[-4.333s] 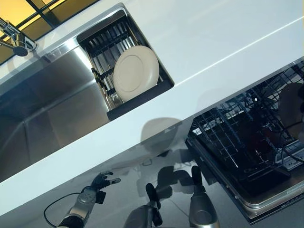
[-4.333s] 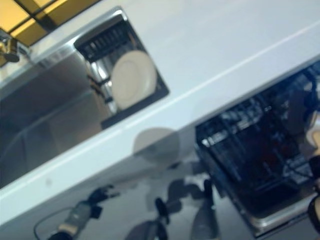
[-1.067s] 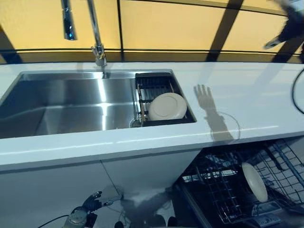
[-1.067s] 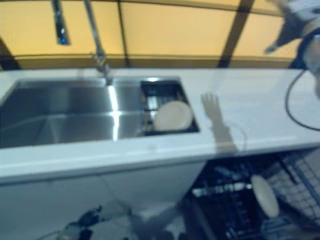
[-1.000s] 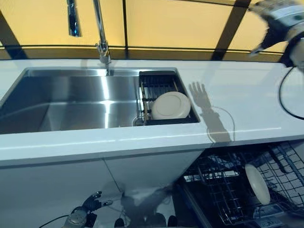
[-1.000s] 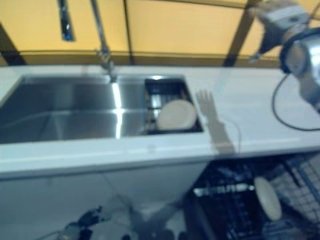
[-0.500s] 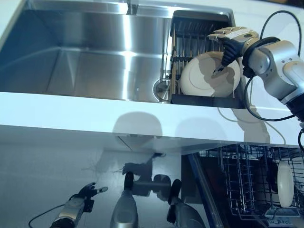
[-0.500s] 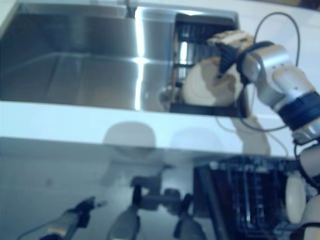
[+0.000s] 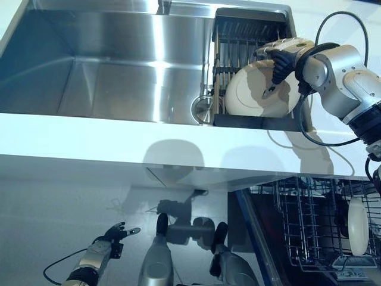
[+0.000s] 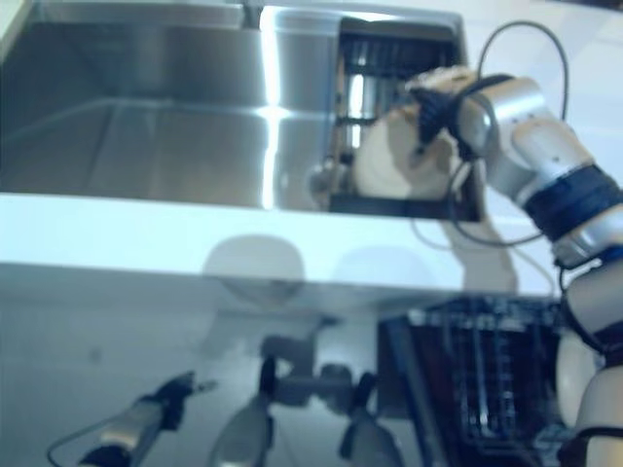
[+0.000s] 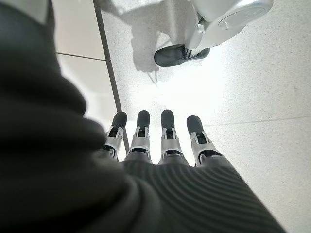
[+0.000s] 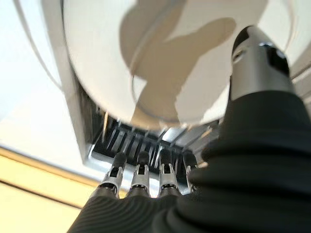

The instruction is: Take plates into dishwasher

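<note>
text: none legible | labels: none | view: partly blurred

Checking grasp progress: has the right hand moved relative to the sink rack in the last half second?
Yes. The right hand has shifted slightly toward the near end of the sink rack, over the plate's upper rim.

Cream plate (image 9: 262, 93) tilted in sink rack (image 9: 238, 42)

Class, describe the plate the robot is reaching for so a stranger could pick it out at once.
Find the steel sink; at its right end sits a dark rack. The cream plate leans there, under the right hand. The other plate stands lower, in the dishwasher.
</note>
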Motion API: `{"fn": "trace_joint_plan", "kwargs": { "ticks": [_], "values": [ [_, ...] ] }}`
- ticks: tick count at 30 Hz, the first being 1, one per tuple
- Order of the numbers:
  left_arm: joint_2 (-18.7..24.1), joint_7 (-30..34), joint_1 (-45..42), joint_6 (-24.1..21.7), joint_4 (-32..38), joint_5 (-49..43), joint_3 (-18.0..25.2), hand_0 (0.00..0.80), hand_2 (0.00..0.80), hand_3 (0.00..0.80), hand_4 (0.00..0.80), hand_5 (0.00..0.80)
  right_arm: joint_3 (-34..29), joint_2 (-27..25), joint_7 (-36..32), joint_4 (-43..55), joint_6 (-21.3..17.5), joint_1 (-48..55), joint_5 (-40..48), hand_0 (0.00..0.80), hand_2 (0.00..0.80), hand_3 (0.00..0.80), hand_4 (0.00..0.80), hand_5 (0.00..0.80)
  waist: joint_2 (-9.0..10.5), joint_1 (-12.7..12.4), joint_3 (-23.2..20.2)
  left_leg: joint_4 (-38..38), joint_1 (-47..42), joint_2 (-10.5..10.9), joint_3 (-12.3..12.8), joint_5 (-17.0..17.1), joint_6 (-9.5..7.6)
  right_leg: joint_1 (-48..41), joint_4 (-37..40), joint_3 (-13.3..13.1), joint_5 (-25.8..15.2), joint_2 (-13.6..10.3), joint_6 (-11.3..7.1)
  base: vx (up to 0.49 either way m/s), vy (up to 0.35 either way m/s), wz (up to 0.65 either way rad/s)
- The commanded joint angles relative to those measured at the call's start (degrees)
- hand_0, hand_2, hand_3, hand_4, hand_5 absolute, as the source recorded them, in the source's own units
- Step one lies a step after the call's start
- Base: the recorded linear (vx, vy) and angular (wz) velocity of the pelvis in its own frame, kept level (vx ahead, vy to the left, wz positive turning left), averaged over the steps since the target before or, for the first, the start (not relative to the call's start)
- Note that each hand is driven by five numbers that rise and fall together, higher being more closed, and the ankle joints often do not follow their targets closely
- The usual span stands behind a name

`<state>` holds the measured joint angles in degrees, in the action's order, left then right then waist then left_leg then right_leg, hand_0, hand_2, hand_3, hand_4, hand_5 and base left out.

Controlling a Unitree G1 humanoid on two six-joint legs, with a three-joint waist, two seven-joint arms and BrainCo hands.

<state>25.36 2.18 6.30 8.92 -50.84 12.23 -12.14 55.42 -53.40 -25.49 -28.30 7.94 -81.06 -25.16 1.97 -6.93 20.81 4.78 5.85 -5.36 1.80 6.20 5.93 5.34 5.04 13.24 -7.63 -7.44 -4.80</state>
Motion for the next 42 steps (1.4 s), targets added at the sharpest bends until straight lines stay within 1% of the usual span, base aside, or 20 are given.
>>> {"fn": "trace_joint_plan", "kwargs": {
  "ticks": [1,8,13,21,23,28,31,35,39,42],
  "values": [
    [2.15,0.2,3.4,0.46,-2.5,2.35,-1.39,0.0,0.0,0.0,0.0,0.0,5.11,-0.3,-2.22,-3.03,1.75,-9.53,-0.58,0.0,0.0,0.0,0.0,0.0,0.85,-0.23,0.23,0.22,-0.22,2.28,1.89,-1.42,-1.78,-1.33,-0.04,-0.32,0.86,-1.28,-3.22,0.0,0.0,0.0],
    [2.06,0.41,4.74,1.0,-3.38,3.82,-1.1,0.0,0.0,0.0,0.0,0.0,3.95,1.81,-6.38,-6.68,6.52,-7.37,2.03,0.0,0.0,0.0,0.0,0.0,0.71,-0.43,1.57,0.22,0.47,2.1,2.19,-1.2,-1.65,-0.7,-0.1,-0.32,0.92,-1.16,-3.06,0.0,0.002,0.0],
    [1.92,0.25,5.41,1.4,-3.54,4.33,-0.89,0.0,0.0,0.0,0.0,0.0,2.01,2.17,-6.41,-7.74,8.07,-4.95,2.18,0.0,0.0,0.0,0.0,0.0,0.59,-0.46,2.41,0.22,0.66,2.04,2.19,-1.09,-1.63,-0.48,-0.35,-0.18,1.02,-1.29,-3.01,0.018,0.006,0.0],
    [2.49,1.01,6.38,1.87,-4.03,4.53,-0.98,0.0,0.0,0.0,0.0,0.0,2.21,1.88,-3.51,-9.6,7.46,-5.57,1.35,0.0,0.0,0.0,0.0,0.0,0.56,-0.56,3.5,0.22,0.95,2.08,2.29,-1.14,-1.82,-0.11,-0.56,-0.29,1.07,-1.44,-2.99,0.032,0.009,0.0],
    [3.03,1.24,6.85,1.69,-4.37,4.9,-1.46,0.0,0.0,0.0,0.0,0.0,3.31,2.0,1.37,-10.64,7.42,-8.26,3.13,0.0,0.0,0.0,0.0,0.0,0.64,-0.7,3.94,0.22,0.87,2.12,2.31,-1.19,-1.96,-0.11,-0.71,-0.23,1.03,-1.49,-3.05,0.058,0.008,0.0],
    [3.06,0.72,7.14,2.22,-4.4,4.93,-1.83,0.0,0.0,0.0,0.0,0.0,4.61,1.32,6.49,-11.6,6.89,-11.67,3.64,0.0,0.0,0.0,0.0,0.0,1.04,-0.84,3.65,0.22,0.49,2.31,1.99,-1.57,-2.23,-0.5,-0.97,-0.1,1.36,-1.4,-3.05,0.045,-0.002,0.01],
    [3.07,0.48,6.6,2.17,-4.32,4.5,-1.86,0.0,0.0,0.0,0.0,0.0,5.3,0.76,8.45,-11.08,6.6,-13.69,4.63,0.0,0.0,0.0,0.0,0.0,1.52,-0.9,2.99,0.22,0.05,2.42,1.86,-1.78,-2.39,-0.96,-1.01,-0.07,1.44,-1.28,-3.04,0.053,-0.003,0.02],
    [2.76,-0.27,6.02,2.23,-4.41,4.02,-1.91,0.0,0.0,0.0,0.0,0.0,5.44,0.48,9.94,-9.42,6.65,-15.39,5.27,0.0,0.0,0.0,0.0,0.0,2.22,-0.89,2.02,0.22,-0.7,2.51,1.61,-2.07,-2.58,-1.71,-1.13,-0.2,1.62,-1.15,-3.07,0.069,-0.006,0.01],
    [2.91,-0.69,5.51,2.61,-4.28,3.88,-1.66,0.0,0.0,0.0,0.0,0.0,5.35,0.24,8.63,-7.35,7.46,-16.04,5.76,0.0,0.0,0.0,0.0,0.0,2.9,-0.97,1.52,0.22,-0.92,2.54,1.52,-2.25,-2.73,-1.94,-1.19,-0.35,1.69,-1.05,-3.13,0.049,-0.009,0.03],
    [2.98,-0.97,5.68,2.84,-4.11,4.19,-1.66,0.0,0.0,0.0,0.0,0.0,5.83,0.86,8.36,-6.76,8.24,-16.13,6.37,0.0,0.0,0.0,0.0,0.0,3.04,-1.23,1.87,0.22,-0.73,2.5,1.51,-2.16,-2.8,-1.85,-1.06,-0.3,1.54,-1.05,-3.17,0.002,-0.004,0.02]
  ]
}}
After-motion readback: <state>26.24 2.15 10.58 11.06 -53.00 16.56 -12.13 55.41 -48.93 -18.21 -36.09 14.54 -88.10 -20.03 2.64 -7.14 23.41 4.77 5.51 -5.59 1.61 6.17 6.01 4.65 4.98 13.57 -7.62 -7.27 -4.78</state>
